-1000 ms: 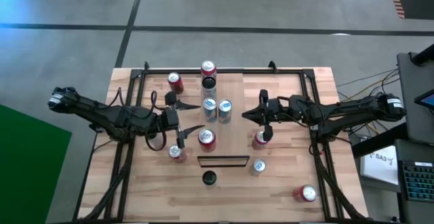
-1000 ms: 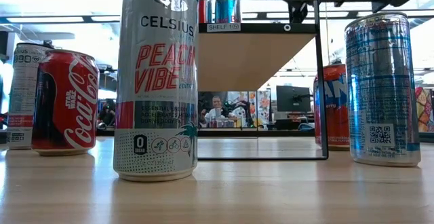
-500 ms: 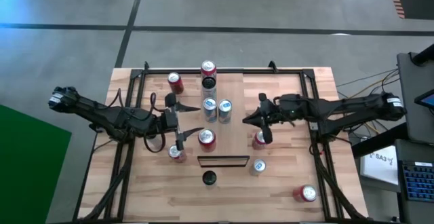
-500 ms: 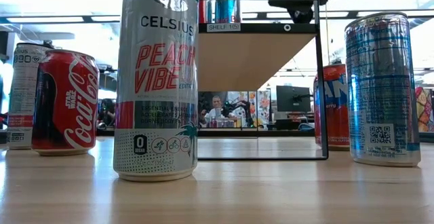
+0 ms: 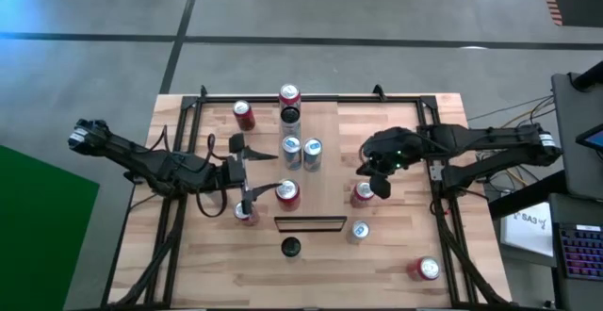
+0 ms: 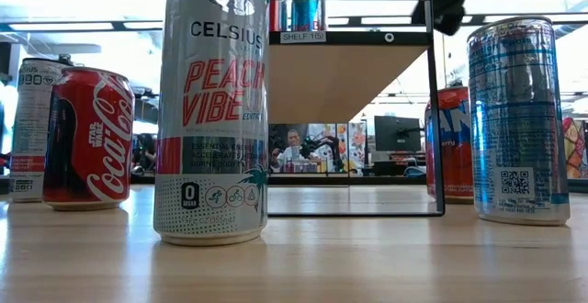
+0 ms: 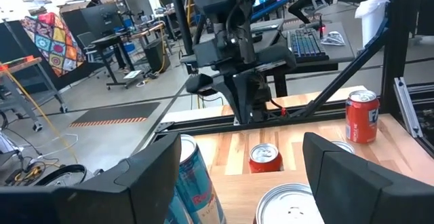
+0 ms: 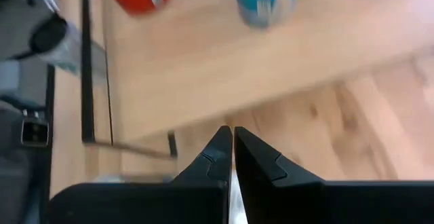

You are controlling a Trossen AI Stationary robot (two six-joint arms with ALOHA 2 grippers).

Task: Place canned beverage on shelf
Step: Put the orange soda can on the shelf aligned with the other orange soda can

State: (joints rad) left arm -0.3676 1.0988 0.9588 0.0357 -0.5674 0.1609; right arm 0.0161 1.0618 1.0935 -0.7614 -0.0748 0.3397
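The shelf (image 5: 325, 184) is a light raised board running from the far edge toward the near edge, with its dark end (image 5: 309, 223) nearest; in the low view (image 6: 349, 69) it stands on a thin black frame. Several cans stand on it, among them a red can (image 5: 287, 192). My left gripper (image 5: 266, 171) is open at the shelf's left side, level, its near finger's tip at the edge of that can's silver top (image 7: 291, 207), the other finger well to the far side. My right gripper (image 5: 377, 177) is shut, empty and points down, beside a red can (image 5: 362, 194) on the table.
On the table stand a Coca-Cola can (image 6: 89, 138), a tall Celsius can (image 6: 211, 110), a blue-silver can (image 6: 517, 119), a red can (image 5: 426, 269) near the right front corner and a red can (image 5: 244, 114) at the far left. Black frame rails (image 5: 188, 160) run along both sides.
My right gripper has drawn back toward the table's right edge and tipped from level to pointing down. My left gripper has shifted a little toward the near edge, still open. No can has moved.
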